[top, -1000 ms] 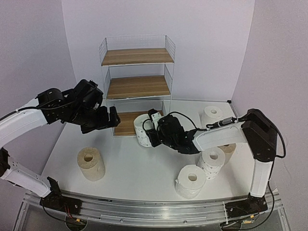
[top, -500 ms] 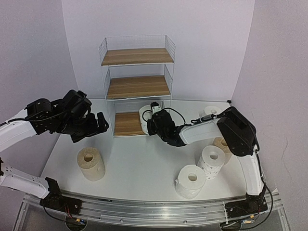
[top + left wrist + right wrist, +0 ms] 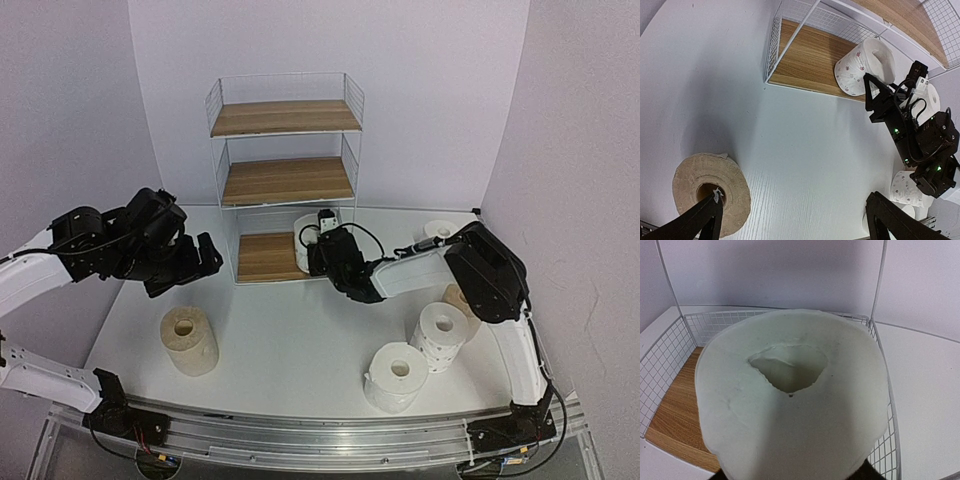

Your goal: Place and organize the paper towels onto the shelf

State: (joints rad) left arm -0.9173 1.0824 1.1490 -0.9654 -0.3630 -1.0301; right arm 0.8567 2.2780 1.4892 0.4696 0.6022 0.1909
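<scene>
Watching the right claw [image 3: 874, 87] stretched in low at the bottom board of the shelf [image 3: 285, 118], right up against a dotted roll [image 3: 855, 72]. Seeing that roll on the bottom board, toward the right end, standing on end with its hollow core turned up. Filling the right wrist view almost edge to edge with its end face, with wire mesh rails to the left, behind and close on the right. Making out one dark finger laid against the roll's rim in the left wrist view, the other finger hidden. Can't tell whether gripping or only touching, and can't tell the width of the opening.

Turning to the left claw [image 3: 203, 258]: hanging above the left side of the desk [image 3: 300, 340], off the shelf's front left corner, fingers spread wide, nothing between them. Spotting a tan roll [image 3: 188, 340] standing on end nearer the front edge, core up, well apart from that claw.

Counting four more on the right half of the desk, all upright. Picking out a white roll [image 3: 397, 375] near the front and a second dotted roll [image 3: 438, 335] just beside it, further back. Catching a second tan roll [image 3: 468, 300] behind that, half hidden by the right arm. Finding a second white roll [image 3: 440, 237] far back near the right wall, off the shelf's right side.
</scene>
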